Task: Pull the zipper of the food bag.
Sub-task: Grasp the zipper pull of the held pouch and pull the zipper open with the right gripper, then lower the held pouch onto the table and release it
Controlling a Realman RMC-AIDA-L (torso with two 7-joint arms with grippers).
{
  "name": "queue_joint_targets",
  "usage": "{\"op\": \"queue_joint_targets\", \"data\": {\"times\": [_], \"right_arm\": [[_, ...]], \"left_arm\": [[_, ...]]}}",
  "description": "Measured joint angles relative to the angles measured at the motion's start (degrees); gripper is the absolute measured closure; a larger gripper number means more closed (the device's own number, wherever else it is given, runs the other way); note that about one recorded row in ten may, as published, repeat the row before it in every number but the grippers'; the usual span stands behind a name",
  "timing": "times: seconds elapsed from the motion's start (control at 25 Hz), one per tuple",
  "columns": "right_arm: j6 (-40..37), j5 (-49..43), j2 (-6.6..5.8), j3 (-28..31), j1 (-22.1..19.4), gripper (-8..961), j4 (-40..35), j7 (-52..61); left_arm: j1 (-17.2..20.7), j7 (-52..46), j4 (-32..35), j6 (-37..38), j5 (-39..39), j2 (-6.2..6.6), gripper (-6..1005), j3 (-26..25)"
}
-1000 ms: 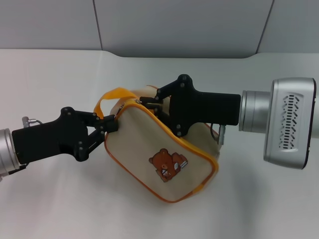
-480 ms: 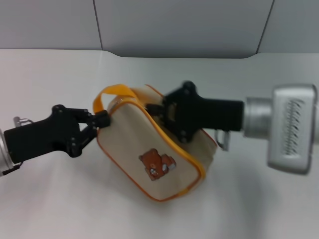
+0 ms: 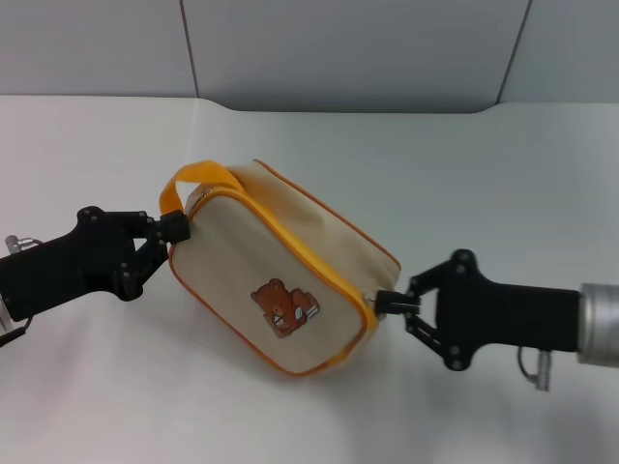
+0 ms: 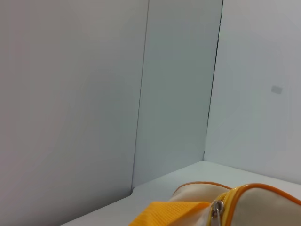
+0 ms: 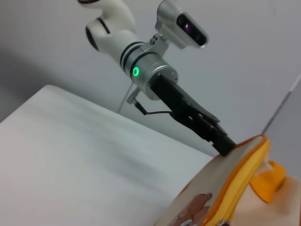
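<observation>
The bag (image 3: 280,280) lies on the white table (image 3: 484,174), its long axis running diagonally from far left to near right, bear side facing up and forward. The left gripper (image 3: 174,230) is clamped on the bag's far-left end beside the yellow handle (image 3: 189,181). The right gripper (image 3: 387,302) is closed on the zipper (image 3: 280,242) pull at the near-right corner.

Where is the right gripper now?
In the head view, the right gripper is at the food bag's lower right corner, pinching the zipper end; the left gripper holds the opposite end.
</observation>
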Motion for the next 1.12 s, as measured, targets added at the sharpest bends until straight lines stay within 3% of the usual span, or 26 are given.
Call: {"op": "queue_joint_targets", "data": {"times": [0.16, 0.44, 0.56, 0.72, 0.84, 1.12], "right_arm": [[-2.27, 0.07, 0.12, 4.97, -1.77, 954, 0.45, 0.0], [-5.44, 1.34, 0.1, 8.72, -1.86, 951, 2.97, 2.0], [-8.63, 1.36, 0.09, 12.58, -1.28, 950, 5.39, 3.27], [-13.93, 1.4, 0.03, 19.74, 0.3, 796, 9.63, 8.29], [-17.38, 1.42, -0.56, 24.12, 1.48, 688, 13.06, 11.07], [-16.52, 1.43, -0.94, 24.83, 2.64, 416, 13.91, 14.79]], "left_arm": [[0.04, -0.28, 0.0, 0.26, -0.05, -0.16, 958, -0.04], [0.7, 0.43, -3.0, 0.37, -1.09, -0.44, 968, -0.19], [1.21, 3.29, -6.92, 0.26, -2.29, -1.64, 971, -0.69], [2.69, 7.48, -9.67, 0.03, -3.06, -3.33, 972, -0.9], [3.02, 10.68, -13.25, -0.43, -3.12, -3.32, 972, -0.9], [3.6, 15.07, -15.64, -3.76, -2.81, -3.43, 971, 0.31]]}}
